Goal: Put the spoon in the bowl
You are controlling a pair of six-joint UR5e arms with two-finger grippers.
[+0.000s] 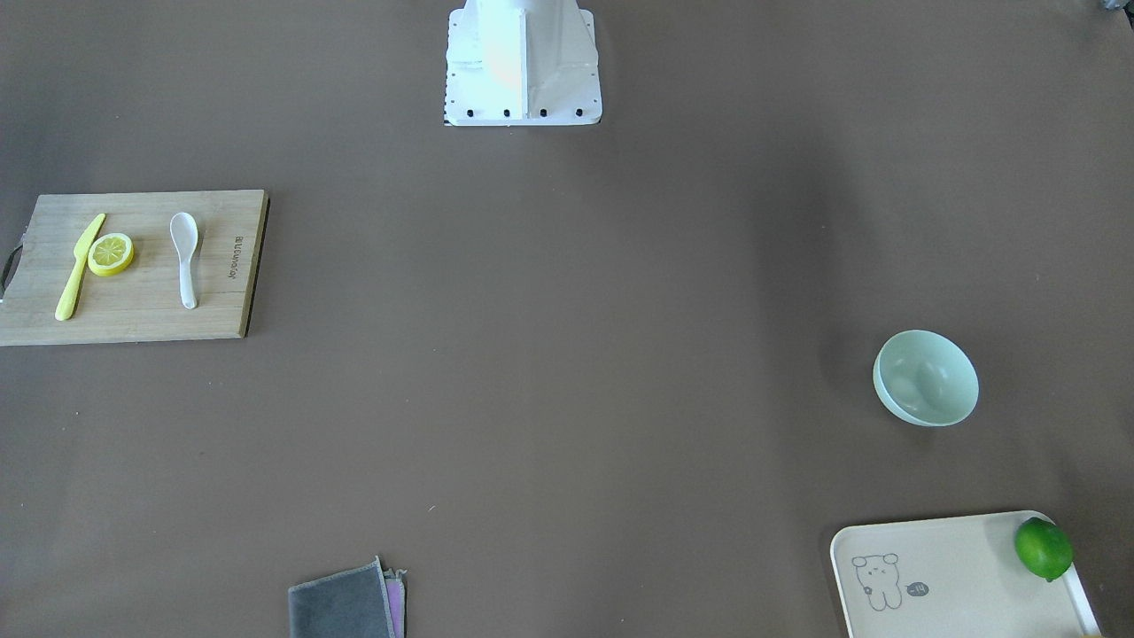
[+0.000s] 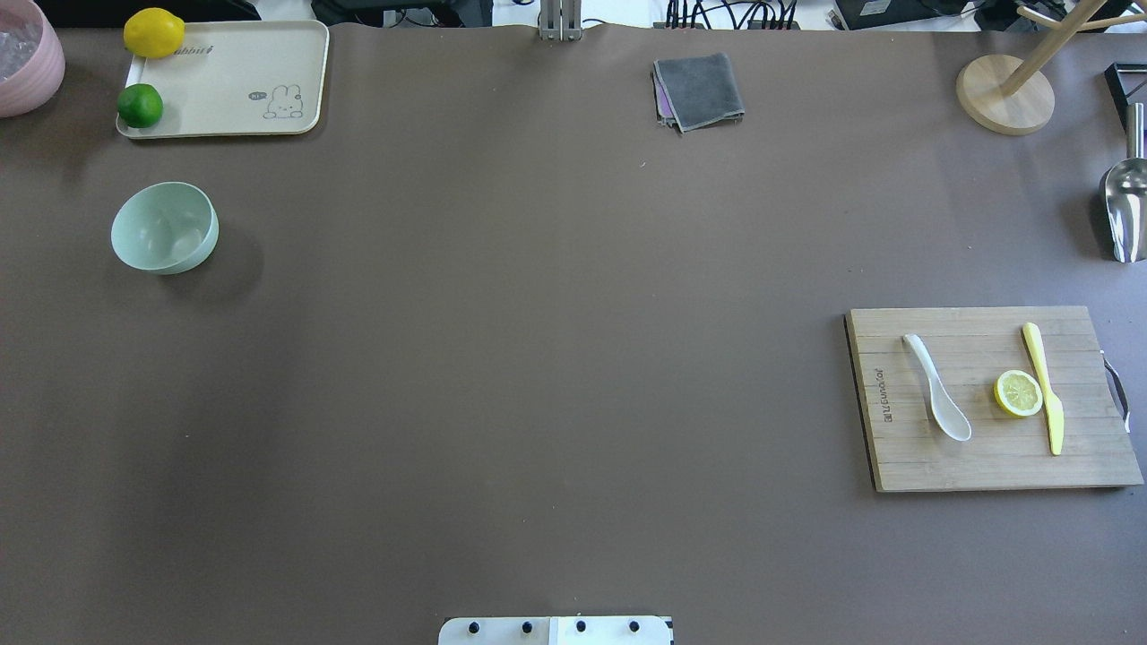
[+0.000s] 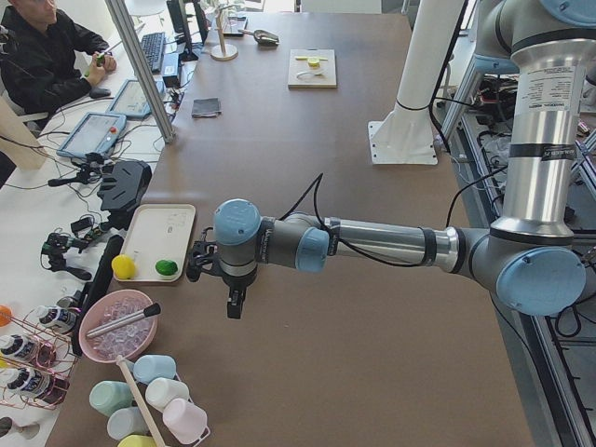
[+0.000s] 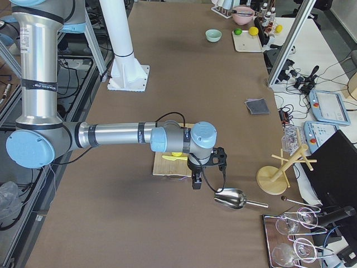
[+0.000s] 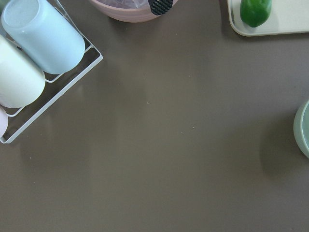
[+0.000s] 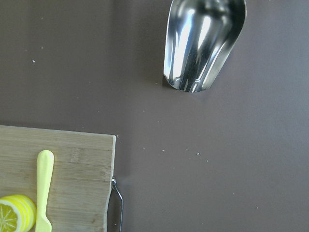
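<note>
The white spoon lies on a wooden cutting board, scoop toward the robot; it also shows in the overhead view. The mint-green bowl stands empty on the far left of the table, and also shows in the front view. My left gripper shows only in the exterior left view, hanging over the table near the tray. My right gripper shows only in the exterior right view, over the board's outer end. I cannot tell whether either is open or shut.
A yellow-green knife and lemon slice share the board. A metal scoop lies beyond it. A cream tray holds a lime and lemon. A grey cloth, pink bowl and cup rack stand nearby.
</note>
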